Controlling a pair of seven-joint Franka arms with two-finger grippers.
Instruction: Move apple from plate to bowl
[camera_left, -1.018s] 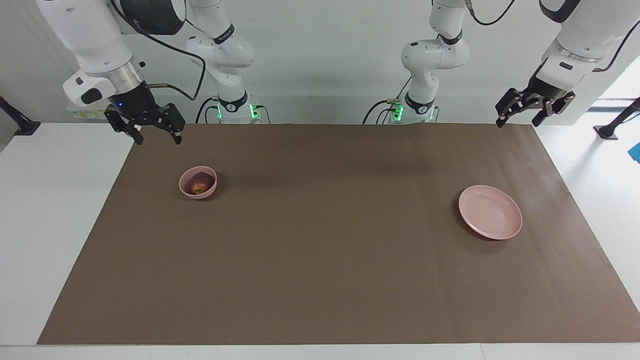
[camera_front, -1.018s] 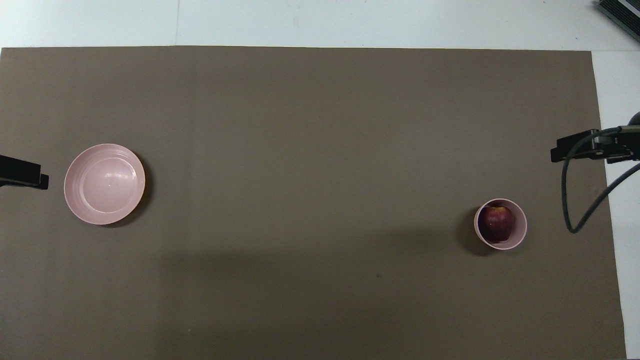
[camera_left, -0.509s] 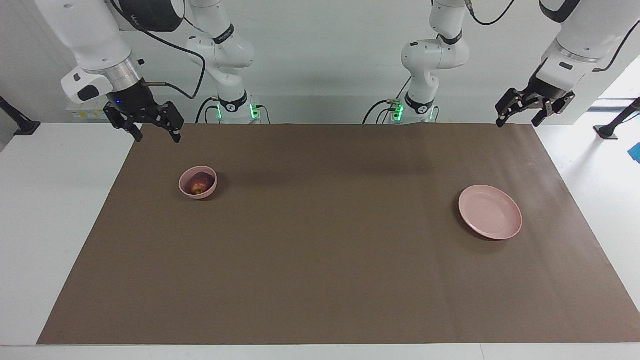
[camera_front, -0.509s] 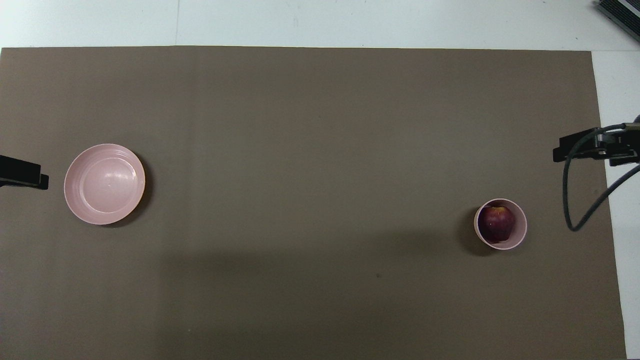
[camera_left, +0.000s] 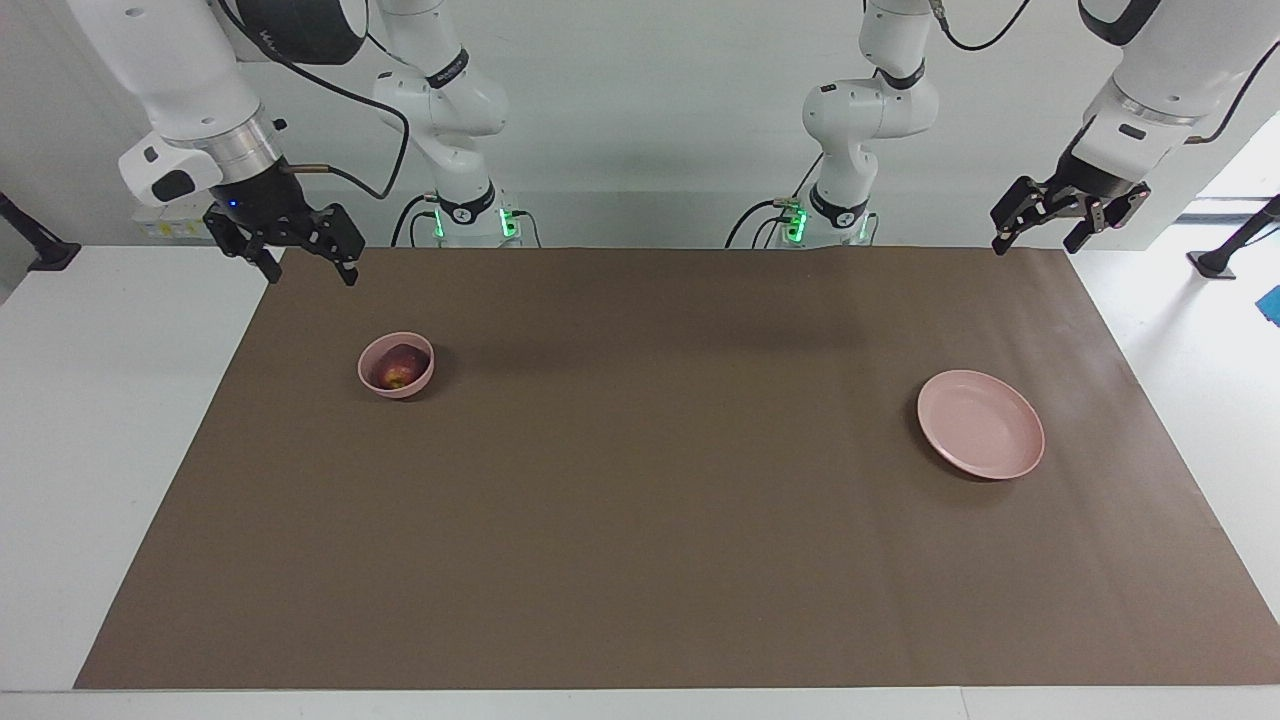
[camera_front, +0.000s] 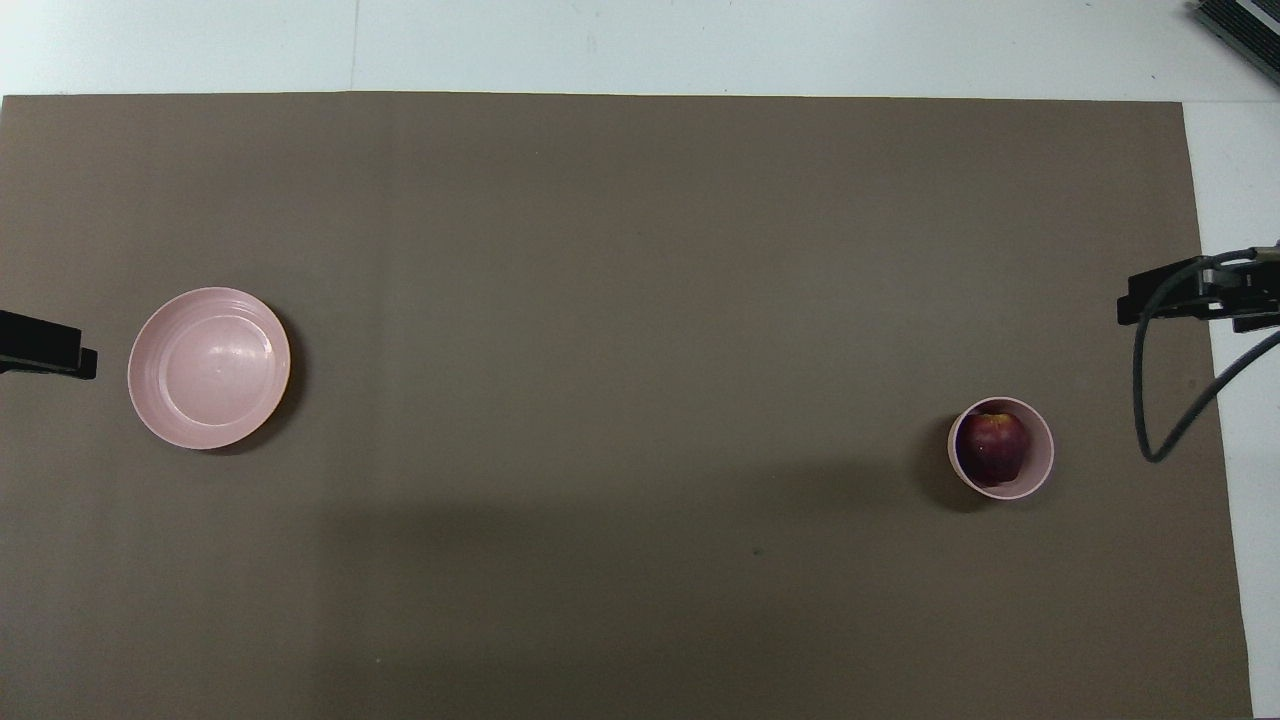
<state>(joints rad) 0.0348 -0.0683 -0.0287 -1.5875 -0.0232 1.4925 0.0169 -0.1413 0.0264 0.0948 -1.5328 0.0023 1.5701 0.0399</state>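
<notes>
Brown paper covers my white counter (camera_left: 110, 420) almost edge to edge. Since a second ago my right gripper (camera_left: 307, 266) has barely moved, over one side edge of the paper; its fingers stand open and empty. My left gripper (camera_left: 1034, 233) has not moved, waiting open and empty over the other side edge, by the plate. From overhead I see only a black sliver of my left gripper at the frame edge, so it is partly cut off there. The apple (camera_left: 398, 369) sits in the bowl (camera_left: 378, 382), dark red with a yellowish patch by the stem, partly hidden by the rim. The plate (camera_left: 981, 437) lies bare toward the left arm's end.
</notes>
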